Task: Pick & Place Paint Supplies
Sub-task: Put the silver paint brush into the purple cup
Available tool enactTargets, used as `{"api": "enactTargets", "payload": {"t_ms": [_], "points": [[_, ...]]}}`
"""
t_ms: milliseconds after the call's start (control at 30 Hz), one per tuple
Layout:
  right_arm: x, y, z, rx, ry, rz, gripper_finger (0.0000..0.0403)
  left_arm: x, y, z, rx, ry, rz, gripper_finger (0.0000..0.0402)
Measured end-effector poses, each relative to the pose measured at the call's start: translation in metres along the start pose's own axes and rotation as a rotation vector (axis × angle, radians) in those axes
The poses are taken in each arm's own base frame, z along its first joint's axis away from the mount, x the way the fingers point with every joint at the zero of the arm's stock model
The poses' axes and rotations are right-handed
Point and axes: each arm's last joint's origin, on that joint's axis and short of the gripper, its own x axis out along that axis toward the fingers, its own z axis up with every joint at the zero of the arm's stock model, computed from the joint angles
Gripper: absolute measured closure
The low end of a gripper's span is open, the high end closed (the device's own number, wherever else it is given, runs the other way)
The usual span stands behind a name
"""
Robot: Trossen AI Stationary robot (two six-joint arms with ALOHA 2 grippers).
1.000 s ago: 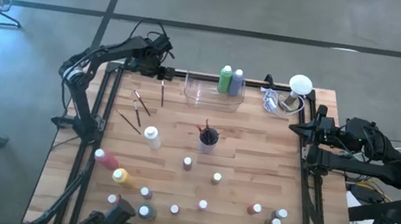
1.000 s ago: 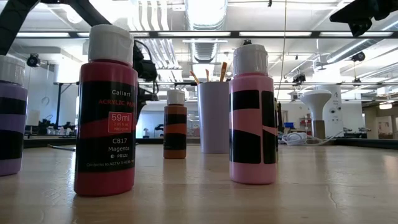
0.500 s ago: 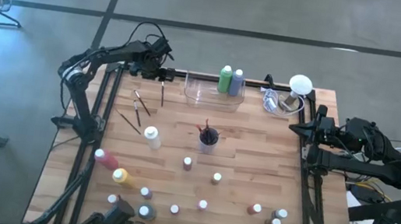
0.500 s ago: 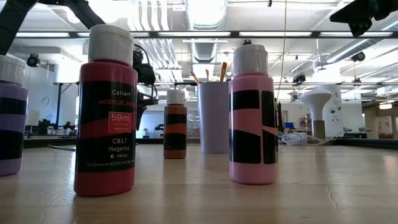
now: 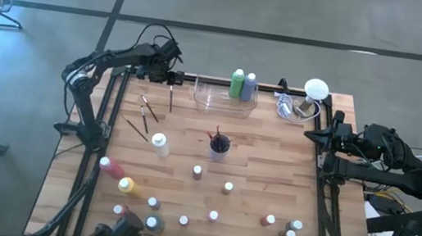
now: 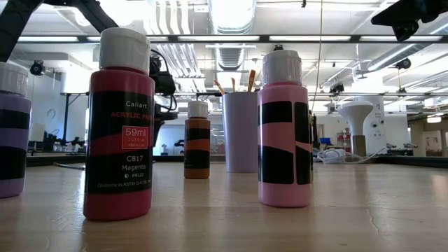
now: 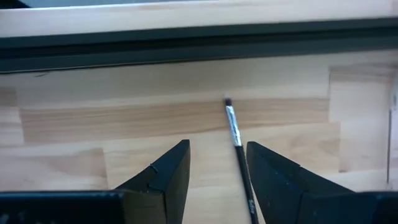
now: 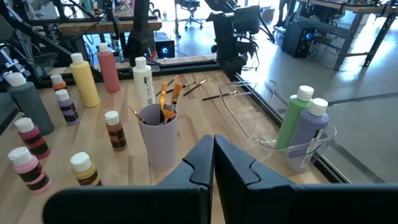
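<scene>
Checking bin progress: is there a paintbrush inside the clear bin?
No; the clear bin holds only a green bottle and a purple bottle, no brush.

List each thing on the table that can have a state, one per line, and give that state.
Left tool: open, over a paintbrush lying flat, not gripping it.
Right tool: shut, empty, above the table's right side.
Clear tray: holds two upright bottles, green bottle and purple bottle, both capped.
Cup: upright, brushes standing in it.
White bottle: upright, capped.
Red bottle: upright.
Yellow bottle: upright.
</scene>
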Motion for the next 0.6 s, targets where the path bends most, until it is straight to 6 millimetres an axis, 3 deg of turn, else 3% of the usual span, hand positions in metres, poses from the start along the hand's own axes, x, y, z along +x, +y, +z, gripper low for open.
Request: {"api": "enactTargets", "payload": {"t_ms": [600], "points": [[0.000, 0.000, 0.000, 0.000, 0.000, 0.000, 0.0394, 0.023, -0.011, -0.005, 0.038, 0.009, 0.044, 0.0239]]}}
